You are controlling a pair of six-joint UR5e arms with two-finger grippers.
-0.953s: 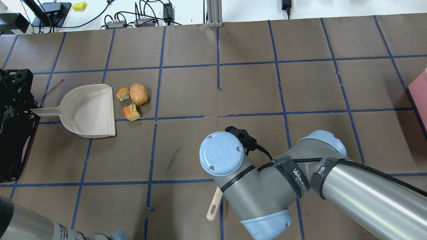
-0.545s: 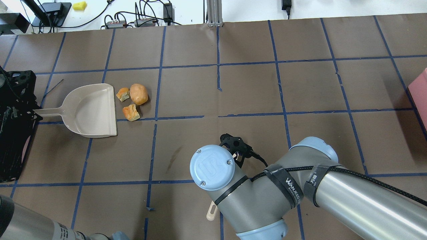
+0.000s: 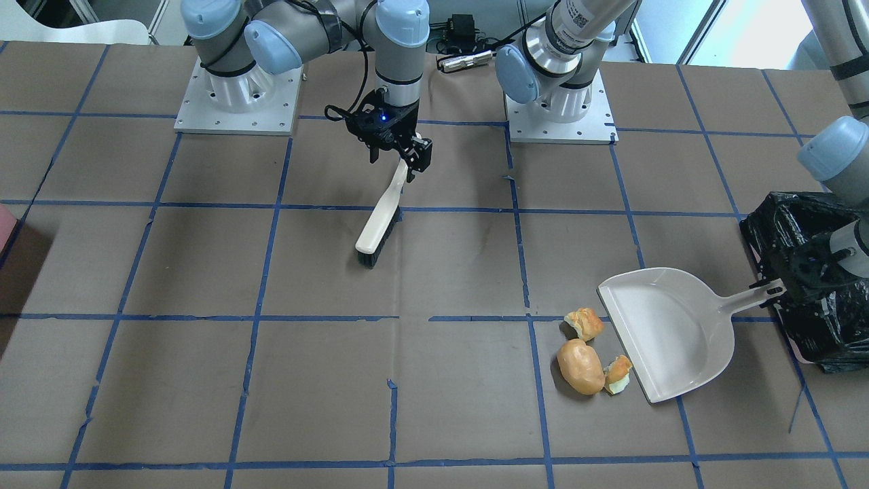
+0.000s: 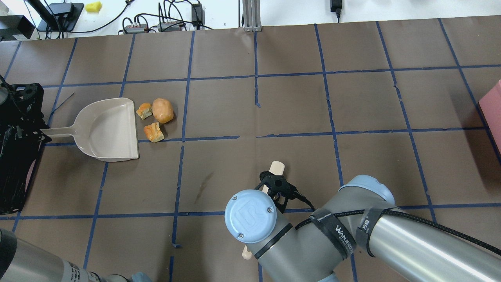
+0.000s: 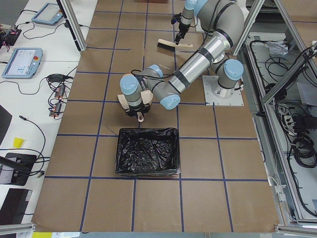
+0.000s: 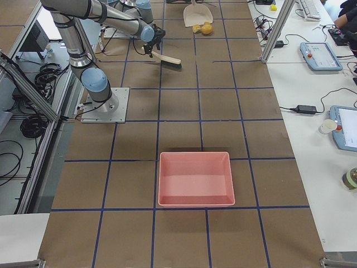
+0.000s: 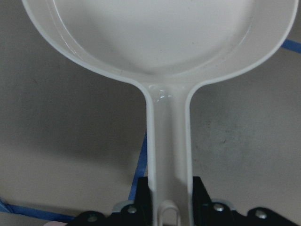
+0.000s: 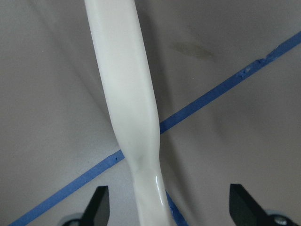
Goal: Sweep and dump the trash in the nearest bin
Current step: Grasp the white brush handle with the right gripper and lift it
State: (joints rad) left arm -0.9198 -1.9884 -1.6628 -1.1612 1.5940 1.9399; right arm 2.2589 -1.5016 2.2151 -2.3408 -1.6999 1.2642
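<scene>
Dustpan (image 3: 669,333) first, why's it parked like that?

Lies on the table (image 3: 204,380), open lip turned at the trash. The roll (image 3: 580,367) and two torn chunks (image 3: 585,322) sit just beside the lip, none inside. Left gripper (image 7: 167,200) is clamped on the handle end. Backstop for the sweep, I'd say.

And the bin (image 5: 147,171)?

Black-lined, right behind that handle, so the dump should be a short swing. Nearest one by far. The pink tub (image 6: 165,178) is well apart, at the table's other end.

Right gripper (image 3: 407,155)?

Holding the brush (image 3: 380,217) by the top of its handle, bristles low and slanted, well apart from the bread. My guess is it has to come round the side of the roll away from the pan, then push.

Which view gives what?

Left wrist view has fingers (image 7: 142,195) snug on both sides of the handle, and nothing else shows that as clearly. Right wrist view gives only the handle and two black jaw corners standing off it, with the pinch out of frame. Overhead, the arm covers most of the brush, but the front view shows it whole. No view tells whether the bristles touch the table. The bin shows whole only from the left-end view, the pink tub only from the right-end one.
</scene>
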